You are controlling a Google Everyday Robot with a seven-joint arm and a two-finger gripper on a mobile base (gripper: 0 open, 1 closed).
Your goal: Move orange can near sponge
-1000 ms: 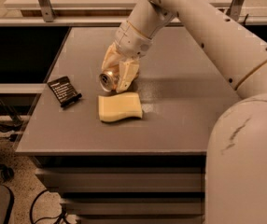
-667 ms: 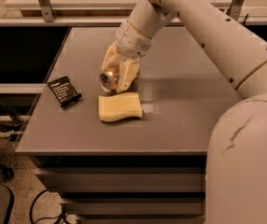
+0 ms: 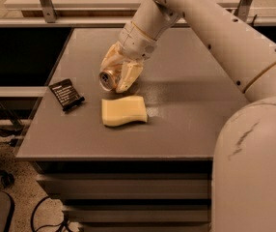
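Coppery metal shows between the pale fingers of the gripper (image 3: 116, 76), which is opening around the orange can (image 3: 108, 79) as it lies tipped over, its silver end facing the left edge of the table (image 3: 186, 110). The can sits just behind the sponge (image 3: 123, 111), at that block's far left corner, close to it but not touching. Whether the lower finger rests on the tabletop or hangs a little above it cannot be told from this view.

The carry looks all but done, and the step in hand is probably the set-down. To do it well, the arm (image 3: 210, 28) should hold still, not sweep sideways, since a sideways push would shove the soft sponge away. Because the can is lying over, it will likely roll once let go. It helps to settle it fully on the table before the fingers part fully, and to open them slowly so neither one flicks it. Turning the wrist so the can stands on its end would have been steadier still, if the wrist had room for it. The fingers should then lift away upward, clear of the foam.

A black card (image 3: 66, 94) lies well off to the left, out of the way, and needs no attention.
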